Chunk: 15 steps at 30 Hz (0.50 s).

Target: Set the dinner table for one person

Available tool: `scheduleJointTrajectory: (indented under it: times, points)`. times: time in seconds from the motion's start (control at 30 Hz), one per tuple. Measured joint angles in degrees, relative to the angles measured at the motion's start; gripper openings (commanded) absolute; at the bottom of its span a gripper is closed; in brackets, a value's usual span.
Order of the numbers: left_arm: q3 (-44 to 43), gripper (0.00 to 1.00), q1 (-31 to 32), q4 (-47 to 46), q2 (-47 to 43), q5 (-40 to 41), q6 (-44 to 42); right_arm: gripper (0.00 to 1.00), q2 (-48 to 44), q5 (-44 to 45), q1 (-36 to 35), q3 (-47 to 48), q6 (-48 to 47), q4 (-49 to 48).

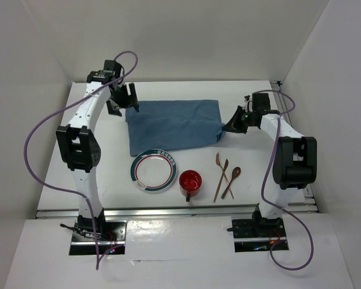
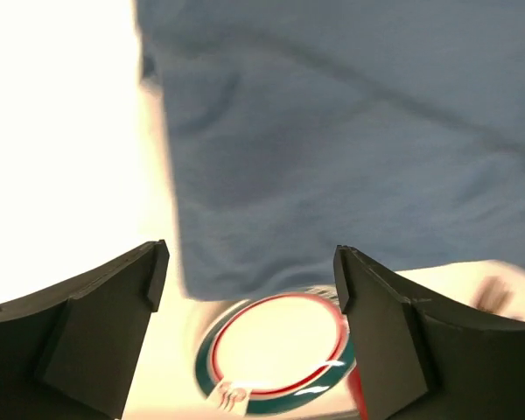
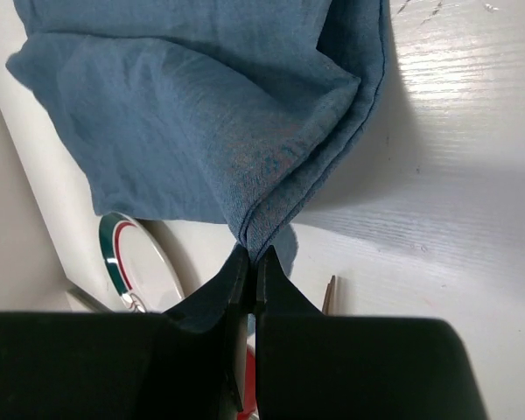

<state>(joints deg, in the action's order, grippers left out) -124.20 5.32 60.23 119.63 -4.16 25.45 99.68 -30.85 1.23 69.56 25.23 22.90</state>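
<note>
While your right tool (image 1: 224, 128) pinched the 4 o'clock corner of the blue placemat (image 1: 171, 123), jaws pressed together on a bunched fold, your left tool (image 1: 124, 103) hung spread wide just off the cloth's 10 o'clock corner, gripping nothing. The tabletop (image 1: 246, 159), white and rail-edged, lay beneath everything, stretching away from the arm bases at 6 o'clock. The placemat sat toward its 12 o'clock side, rumpled and skewed rather than square. The risk I saw was that only one corner was held: a pull toward 3 or 6 o'clock would likely have dragged the whole cloth instead of flattening it, and the free far corner could have folded under. The plate (image 1: 153, 170) sat at 6 o'clock of the cloth's near edge, touching it or nearly so. The red cup (image 1: 190, 182) was just at the plate's 3 o'clock, and the wooden utensils (image 1: 225, 176) lay at the cup's 3 o'clock, near the pinched corner. A low sweep toward you might have shoved the plate, tipped the cup or scattered the utensils. Judging by the wrist view, the pinch took more than one layer, so a lift could have left the mat doubled. A left tool closing beside the hem would have caught nothing.
</note>
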Motion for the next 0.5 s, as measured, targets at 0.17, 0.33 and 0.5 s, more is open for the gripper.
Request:
scheduleJointTrajectory:
  times: [0.17, 0.33, 0.5]
  points:
    - [16.0, 0.85, -2.1, -2.1, -2.2, 2.4, 0.7, 0.0, 0.3, 0.0, 0.0, 0.2, 0.0, -0.3]
    - [31.4, 0.87, -7.1, -6.9, -9.9, -0.6, 3.3, 0.0, 0.3, 0.0, 0.0, 0.3, 0.0, -0.2]
    - [47.9, 0.94, -7.2, -14.7, -18.8, -6.8, 7.3, 0.0, 0.4, 0.0, 0.0, 0.4, 0.0, -0.3]
